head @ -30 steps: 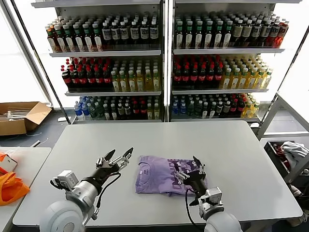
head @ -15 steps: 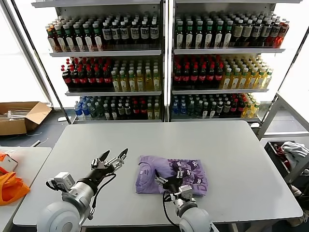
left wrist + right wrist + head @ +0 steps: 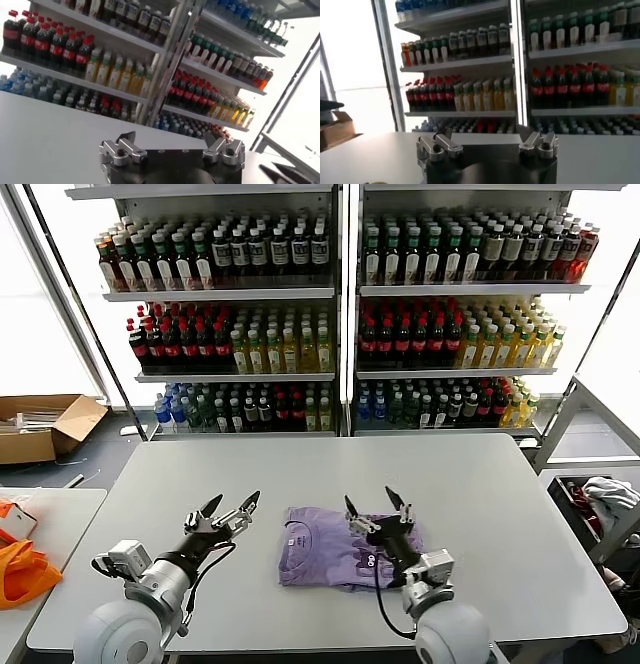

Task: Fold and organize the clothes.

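Note:
The lavender T-shirt (image 3: pixel 320 546) lies folded into a compact rectangle on the grey table (image 3: pixel 480 504), near its front edge, with dark purple print showing on top. My right gripper (image 3: pixel 374 502) is raised over the shirt's right half, open, fingers pointing up and away, holding nothing. My left gripper (image 3: pixel 232 505) hovers open just left of the shirt, also empty. In the left wrist view the left gripper (image 3: pixel 171 139) faces the shelves; in the right wrist view the right gripper (image 3: pixel 485 134) does the same. The shirt does not show in either wrist view.
Tall shelves of bottled drinks (image 3: pixel 340 314) stand behind the table. Bright orange fabric (image 3: pixel 22 572) lies on a side table at left. A cardboard box (image 3: pixel 40 424) sits on the floor at left. A bin of pale clothes (image 3: pixel 600 504) stands at right.
My right gripper has lifted off the shirt and turned its fingers upward. The shirt is still folded to about the same width. The left gripper has shifted slightly left.

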